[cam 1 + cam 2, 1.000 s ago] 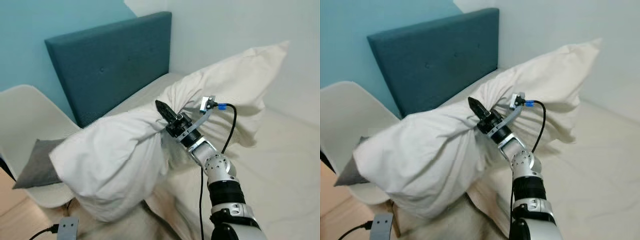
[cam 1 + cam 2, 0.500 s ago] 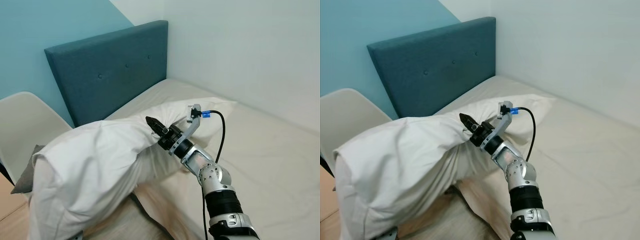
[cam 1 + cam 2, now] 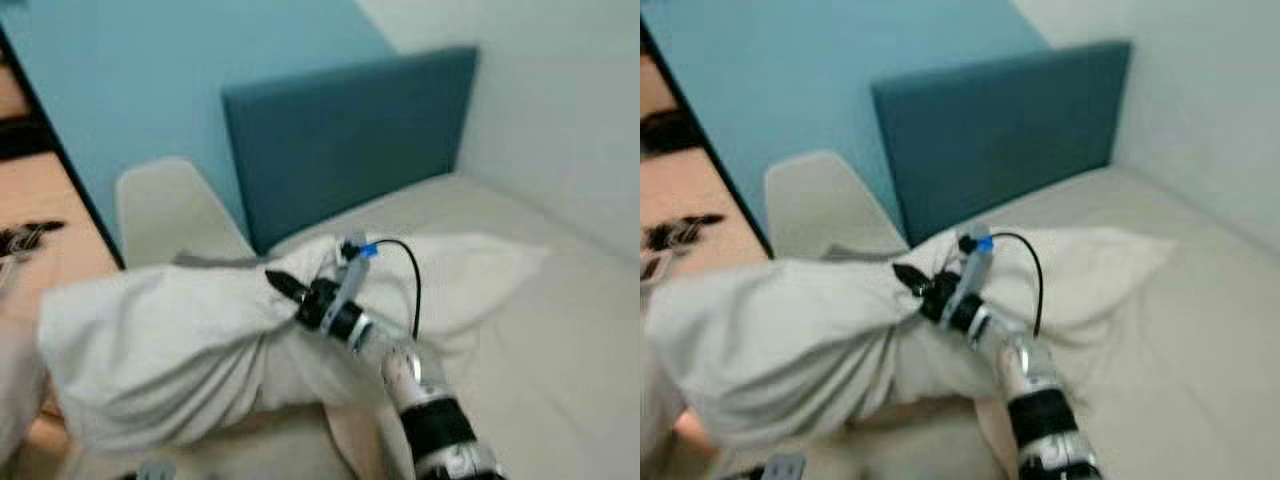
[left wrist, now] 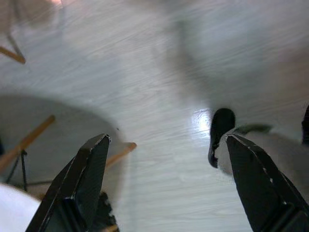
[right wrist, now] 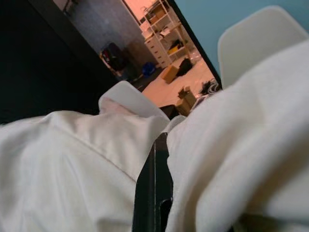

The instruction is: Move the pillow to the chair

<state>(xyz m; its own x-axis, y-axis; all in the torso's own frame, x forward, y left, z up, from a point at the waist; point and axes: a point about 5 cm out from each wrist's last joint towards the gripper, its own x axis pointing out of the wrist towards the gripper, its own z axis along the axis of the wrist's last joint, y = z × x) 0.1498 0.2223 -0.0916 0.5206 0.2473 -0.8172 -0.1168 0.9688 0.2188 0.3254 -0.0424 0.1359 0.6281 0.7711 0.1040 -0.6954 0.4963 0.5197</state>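
A: Scene, largest first. Bed point(image 3: 560, 330) with a teal headboard point(image 3: 350, 140) at its head end; white chair point(image 3: 165, 205) just beside that end. Head views blurred.

B: Pillow position?

A: The pillow point(image 3: 170, 340) hangs bunched in the air over the bed's near edge, between bed and chair; one end trails on the mattress. The right gripper point(image 3: 290, 292) has its black fingers pinched tight into a fold at mid-length; the right wrist view shows cloth wrapped around one finger point(image 5: 154, 193).

B: Left side?

A: The left gripper point(image 4: 164, 183) has its fingers spread wide, holding nothing, over pale floor point(image 4: 145, 72).

B: Handling note for the carry?

A: Judgement: the heavy end sags toward the floor, so keep the pinch firm, lift high enough to clear the chair's seat edge, and swing slowly so the fold does not slip.
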